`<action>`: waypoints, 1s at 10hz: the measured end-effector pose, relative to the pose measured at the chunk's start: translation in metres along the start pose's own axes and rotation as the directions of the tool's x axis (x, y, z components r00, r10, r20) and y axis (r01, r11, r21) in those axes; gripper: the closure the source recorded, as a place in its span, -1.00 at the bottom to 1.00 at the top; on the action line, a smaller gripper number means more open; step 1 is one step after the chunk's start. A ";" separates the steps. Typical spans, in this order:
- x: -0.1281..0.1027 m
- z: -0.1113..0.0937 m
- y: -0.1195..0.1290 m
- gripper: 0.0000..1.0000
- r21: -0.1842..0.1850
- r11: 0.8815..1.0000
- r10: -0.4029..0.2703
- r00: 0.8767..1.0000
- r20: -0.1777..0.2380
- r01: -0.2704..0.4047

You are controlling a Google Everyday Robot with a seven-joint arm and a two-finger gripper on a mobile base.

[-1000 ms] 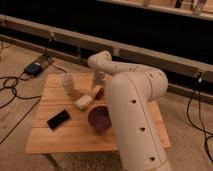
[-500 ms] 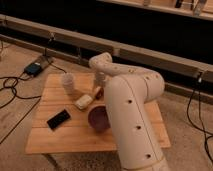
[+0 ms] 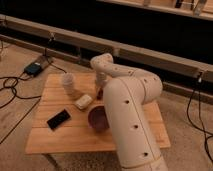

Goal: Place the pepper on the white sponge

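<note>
Gripper point(image 3: 100, 89): hung from the bent wrist over the back middle of the table point(image 3: 55, 141). Whether it is apart or together cannot be told.
Pepper point(image 3: 99, 94): seen only as a small dark-red patch at the gripper's lower end. Its outline is not made out, and whether it is clamped or touches the wood cannot be told.
White sponge point(image 3: 83, 101): laid flat on the table, just left of the gripper and apart from it, with its top face exposed.
Purple bowl point(image 3: 97, 119): set in front of the gripper, its right rim hidden by the arm.
Arm point(image 3: 127, 117): cut off at the lower edge. The table's right half is largely covered by it.
Pale cup point(image 3: 68, 83): stood upright behind the sponge.
Black slab point(image 3: 58, 119): laid flat at front left.
</note>
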 end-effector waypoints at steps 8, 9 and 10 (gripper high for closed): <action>0.046 -0.062 0.050 1.00 0.017 0.987 -0.161 0.987 -0.031 0.161; 0.055 -0.065 0.058 1.00 0.015 0.983 -0.184 0.982 -0.038 0.184; 0.066 -0.067 0.068 1.00 0.014 0.977 -0.210 0.977 -0.046 0.211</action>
